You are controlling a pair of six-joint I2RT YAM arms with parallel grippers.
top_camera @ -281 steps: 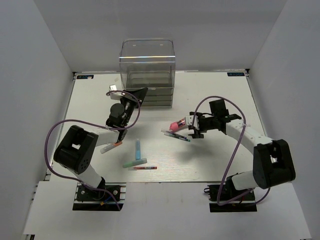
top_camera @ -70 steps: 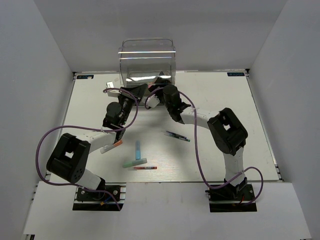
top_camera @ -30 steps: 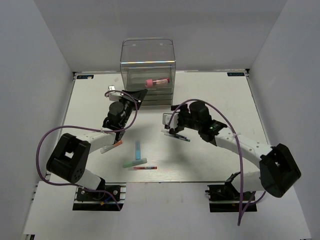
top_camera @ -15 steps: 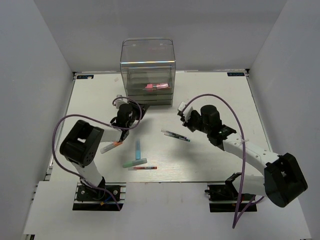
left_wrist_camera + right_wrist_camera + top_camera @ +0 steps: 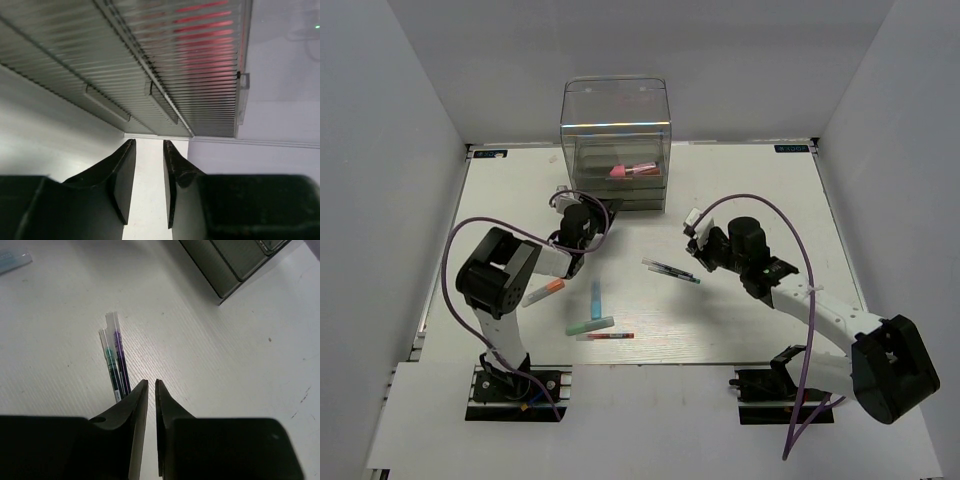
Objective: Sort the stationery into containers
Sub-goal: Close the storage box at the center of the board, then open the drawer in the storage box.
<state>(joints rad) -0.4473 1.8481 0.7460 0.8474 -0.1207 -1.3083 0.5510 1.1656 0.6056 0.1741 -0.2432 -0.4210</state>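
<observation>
The clear box [image 5: 615, 125] stands at the back on its stacked drawers [image 5: 620, 197]. A pink marker [image 5: 632, 170] lies inside the box and shows as a red blur [image 5: 207, 30] through the ribbed wall. Two thin dark pens [image 5: 670, 270] [image 5: 116, 365] lie mid-table. My right gripper [image 5: 698, 246] [image 5: 149, 381] hovers just right of them, its jaws open only a narrow slit and empty. My left gripper [image 5: 592, 218] [image 5: 148, 142] is open and empty, pointing at the drawers' lower front [image 5: 150, 95]. A white orange-tipped marker [image 5: 543, 292], a light blue marker [image 5: 596, 298], a teal-green marker [image 5: 590, 325] and a red pen [image 5: 610, 336] lie on the table.
White walls close in the table [image 5: 770, 200] at the back and on both sides. The left arm's elbow [image 5: 492, 280] sits close to the orange-tipped marker. Purple cables loop above both arms.
The right gripper has narrowed from wide open and drawn back to the right of the dark pens. The pink marker has settled lower in the box. The left arm has folded, its gripper lower.
</observation>
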